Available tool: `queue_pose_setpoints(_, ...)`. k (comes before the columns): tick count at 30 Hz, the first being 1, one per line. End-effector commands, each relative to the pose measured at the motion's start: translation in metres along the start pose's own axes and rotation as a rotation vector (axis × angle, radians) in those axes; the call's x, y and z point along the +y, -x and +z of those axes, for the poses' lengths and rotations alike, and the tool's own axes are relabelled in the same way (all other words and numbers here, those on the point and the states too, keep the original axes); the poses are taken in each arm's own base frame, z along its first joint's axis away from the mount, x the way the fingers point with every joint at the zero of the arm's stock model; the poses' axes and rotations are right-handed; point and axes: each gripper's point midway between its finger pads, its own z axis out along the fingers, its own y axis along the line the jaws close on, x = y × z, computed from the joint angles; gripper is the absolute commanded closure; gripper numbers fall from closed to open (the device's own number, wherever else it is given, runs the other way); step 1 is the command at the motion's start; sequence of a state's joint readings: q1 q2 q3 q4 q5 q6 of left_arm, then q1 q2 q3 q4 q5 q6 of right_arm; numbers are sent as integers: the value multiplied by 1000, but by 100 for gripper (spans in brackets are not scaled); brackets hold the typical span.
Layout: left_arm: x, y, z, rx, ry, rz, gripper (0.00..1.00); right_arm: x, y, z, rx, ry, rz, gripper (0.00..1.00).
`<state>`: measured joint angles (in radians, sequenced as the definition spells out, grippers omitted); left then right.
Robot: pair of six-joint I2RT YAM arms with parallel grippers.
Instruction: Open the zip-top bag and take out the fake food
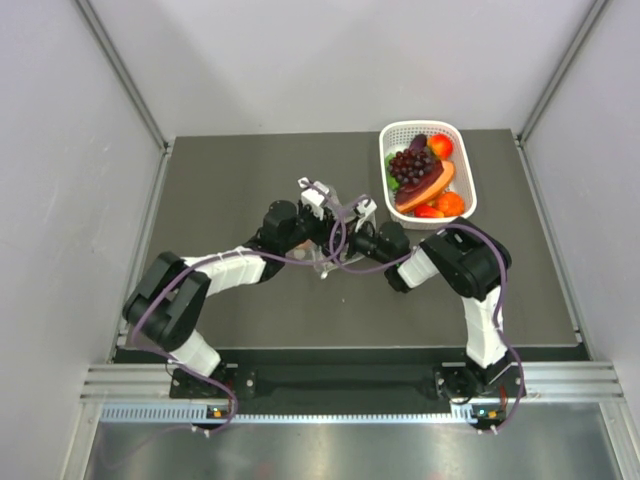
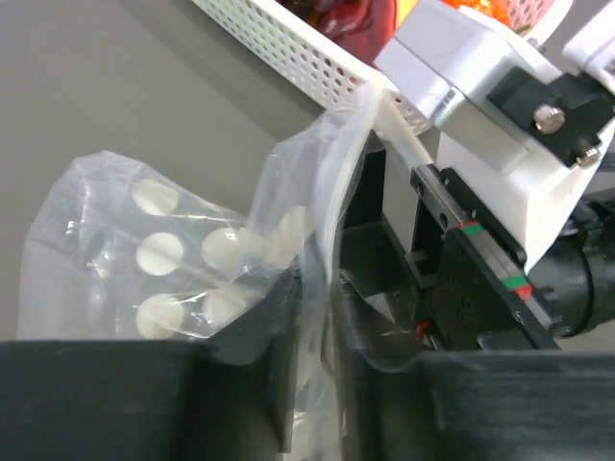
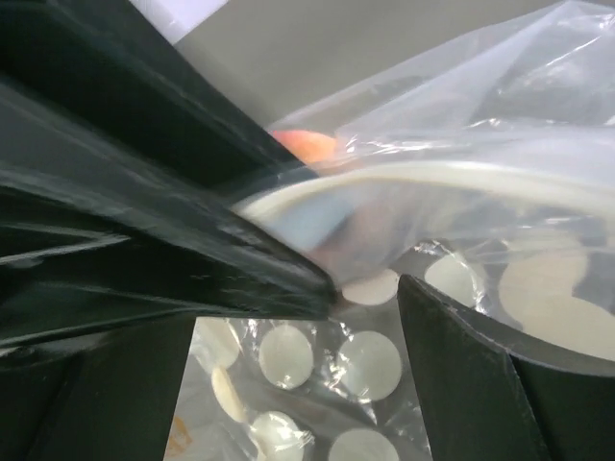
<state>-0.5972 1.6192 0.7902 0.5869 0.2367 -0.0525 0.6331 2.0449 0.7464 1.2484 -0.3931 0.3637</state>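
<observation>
From above, both arms reach inward and meet over the middle of the dark surface (image 1: 240,190). The left pincer (image 1: 320,229) and the right pincer (image 1: 352,240) stand tip to tip, and the zip-top bag (image 1: 325,262) shows only as a faint clear film between and just below them. At the far right of the surface stands a white lattice basket (image 1: 468,170). It holds a dark purple grape bunch (image 1: 407,163), a red-orange fruit (image 1: 441,146) and an orange fruit (image 1: 450,203).

In the left wrist view, the left pincer is drawn narrow, with a fold of the bag's film caught in the slit between its black fingers (image 2: 144,394). The dotted body of the bag billows to the left over the surface. The right pincer's white housing (image 2: 480,106) sits close on the right, against the bag's pale zip strip (image 2: 399,134). The basket's wall lies beyond.

In the right wrist view, the zip strip curves across the middle and white dots lie below it. The right pincer's dark fingers (image 3: 471,375) flank the film, but I cannot tell whether they clamp it. A peach-orange fruit (image 3: 307,146) shows blurred just above the strip; I cannot tell whether it is inside the bag.
</observation>
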Motion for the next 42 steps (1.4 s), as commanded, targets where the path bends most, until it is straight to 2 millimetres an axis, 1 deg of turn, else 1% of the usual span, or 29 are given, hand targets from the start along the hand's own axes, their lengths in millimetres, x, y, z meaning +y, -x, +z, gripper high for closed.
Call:
queue_pose_setpoints(1, -6, 29, -12, -93, -10, 16, 61, 7, 44, 11, -143, -7, -81, 16)
queue_pose_setpoints(2, -7, 30, -15, -96, -9, 16, 44, 6, 43, 11, -139, -10, -81, 16)
queue_pose_setpoints(3, -6, 30, -18, -98, -2, 15, 40, 5, 42, 12, -136, -14, -81, 16)
queue_pose_setpoints(4, -7, 37, -23, -115, 2, 18, 36, 4, 41, 12, -133, -17, -82, 16)
queue_pose_setpoints(5, -6, 38, -26, -120, 9, 20, 29, 4, 42, 12, -135, -18, -81, 16)
queue_pose_setpoints(6, -4, 36, -30, -118, 20, 16, 26, 3, 41, 12, -133, -21, -80, 16)
queue_pose_setpoints(7, -4, 44, -36, -141, 28, 19, 23, 2, 41, 12, -133, -22, -79, 16)
queue_pose_setpoints(11, 10, 46, -51, -158, 103, 5, 13, 1, 42, 12, -136, -25, -73, 16)
queue_pose_setpoints(12, 24, 48, -56, -164, 164, -11, 11, 1, 42, 11, -137, -23, -72, 16)
queue_pose_setpoints(13, 32, 43, -58, -149, 191, -42, 11, 1, 44, 10, -141, -22, -71, 16)
queue_pose_setpoints(14, 40, 43, -60, -152, 215, -63, 10, 1, 45, 10, -143, -23, -71, 16)
queue_pose_setpoints(15, 58, 39, -66, -152, 256, -95, 10, 1, 44, 9, -143, -23, -70, 16)
queue_pose_setpoints(17, 70, 38, -72, -173, 268, -165, 10, 0, 45, 9, -141, -23, -65, 15)
queue_pose_setpoints(18, 83, 33, -77, -169, 298, -188, 10, -1, 44, 8, -141, -24, -62, 15)
queue_pose_setpoints(20, 90, 27, -78, -157, 323, -211, 10, -4, 45, 8, -143, -28, -56, 15)
queue_pose_setpoints(21, 94, 20, -76, -140, 331, -221, 10, -5, 46, 8, -147, -28, -53, 15)
queue_pose_setpoints(23, 94, 13, -72, -124, 316, -233, 10, -5, 45, 8, -145, -20, -41, 15)
queue_pose_setpoints(26, 101, -13, -64, -72, 319, -266, 11, -6, 46, 7, -149, -14, -28, 15)
queue_pose_setpoints(27, 103, -14, -62, -77, 315, -274, 12, -6, 46, 7, -151, -11, -32, 15)
queue_pose_setpoints(28, 105, -16, -61, -77, 310, -284, 14, -5, 47, 7, -154, -10, -32, 15)
queue_pose_setpoints(29, 107, -25, -59, -61, 304, -304, 17, -5, 47, 7, -154, -7, -31, 15)
queue_pose_setpoints(30, 108, -27, -57, -62, 301, -310, 19, -5, 48, 7, -157, -3, -26, 15)
queue_pose_setpoints(31, 110, -30, -55, -53, 299, -316, 23, -3, 48, 8, -154, 4, -25, 15)
queue_pose_setpoints(32, 112, -36, -52, -36, 296, -324, 29, -2, 48, 8, -153, 10, -23, 15)
queue_pose_setpoints(34, 113, -40, -49, -24, 290, -335, 35, 0, 50, 9, -155, 20, -21, 15)
queue_pose_setpoints(35, 113, -44, -46, -15, 281, -340, 42, 0, 51, 9, -157, 19, -20, 15)
queue_pose_setpoints(37, 112, -46, -45, -10, 272, -344, 49, 1, 51, 10, -150, 24, -20, 15)
queue_pose_setpoints(39, 111, -47, -43, -5, 260, -346, 58, 3, 50, 11, -143, 37, -19, 15)
queue_pose_setpoints(42, 107, -49, -41, -1, 236, -350, 67, 6, 45, 12, -123, 53, -18, 15)
